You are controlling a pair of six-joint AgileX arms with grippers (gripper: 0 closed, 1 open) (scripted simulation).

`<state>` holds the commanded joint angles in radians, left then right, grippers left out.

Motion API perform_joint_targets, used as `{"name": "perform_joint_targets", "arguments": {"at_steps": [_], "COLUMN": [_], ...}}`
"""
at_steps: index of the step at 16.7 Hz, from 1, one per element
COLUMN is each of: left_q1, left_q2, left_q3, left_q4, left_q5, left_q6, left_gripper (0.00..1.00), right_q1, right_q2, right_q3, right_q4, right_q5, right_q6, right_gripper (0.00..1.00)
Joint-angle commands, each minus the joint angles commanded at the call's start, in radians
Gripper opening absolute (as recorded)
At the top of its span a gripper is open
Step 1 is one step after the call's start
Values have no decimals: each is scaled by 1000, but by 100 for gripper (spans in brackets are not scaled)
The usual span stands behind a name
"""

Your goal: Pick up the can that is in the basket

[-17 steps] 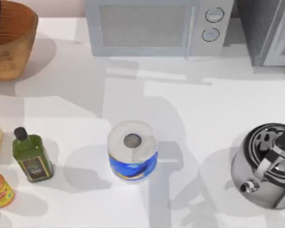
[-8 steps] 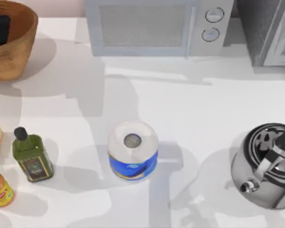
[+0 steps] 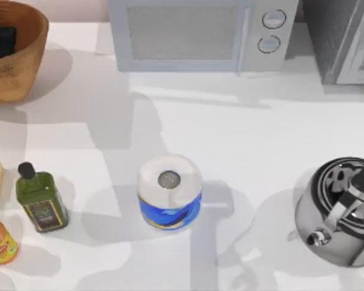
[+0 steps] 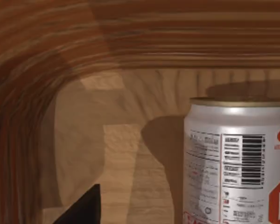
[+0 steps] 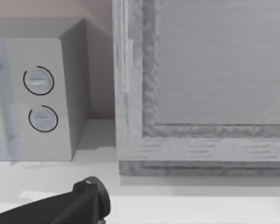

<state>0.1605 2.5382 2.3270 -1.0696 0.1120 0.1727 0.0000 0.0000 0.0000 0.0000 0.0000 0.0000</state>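
Left tool [image 3: 2,41] inside the basket [image 3: 25,57] at the table's far left corner, dark against the ribbed interior. Finger separation: cannot tell. One dark fingertip [image 4: 84,210] visible in the left wrist view, apart from the can [image 4: 238,161].

Can upright on the basket floor, long axis vertical, dull gold rim uppermost, barcode panel and red lettering facing the wrist camera. Bare wood floor between fingertip and can; curved ribbed wall rising close behind and to one side.

Outward from the basket: white table [image 3: 242,133], open across the middle. Microwave [image 3: 200,33] along the far edge, grey cabinet [image 3: 346,36] beside it. Paper roll [image 3: 169,191] upright near centre. Green oil bottle [image 3: 39,199] and orange red-capped bottle [image 3: 0,241] near the left edge. Steel kettle [image 3: 337,212] at the right edge.

Right arm: part of a dark link [image 5: 60,205] low in the right wrist view, facing the microwave dials and cabinet.
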Motion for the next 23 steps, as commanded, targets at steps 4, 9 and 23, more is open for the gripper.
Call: {"name": "perform_joint_targets", "arguments": {"at_steps": [4,9,23], "left_q1": [-5,-5,-5], "left_q2": [64,65,65], "left_q3": [-10,-10,-10], "left_q4": [74,76,76], "left_q5": [0,0,0], "left_q6": [-4,-4,-4], "left_gripper": [100,85,0], "right_q1": [0,0,0], "right_q2": [0,0,0], "right_q3": [0,0,0], "right_q4": [0,0,0], "right_q5": [0,0,0], "right_q6": [0,0,0], "right_gripper": [100,100,100]}}
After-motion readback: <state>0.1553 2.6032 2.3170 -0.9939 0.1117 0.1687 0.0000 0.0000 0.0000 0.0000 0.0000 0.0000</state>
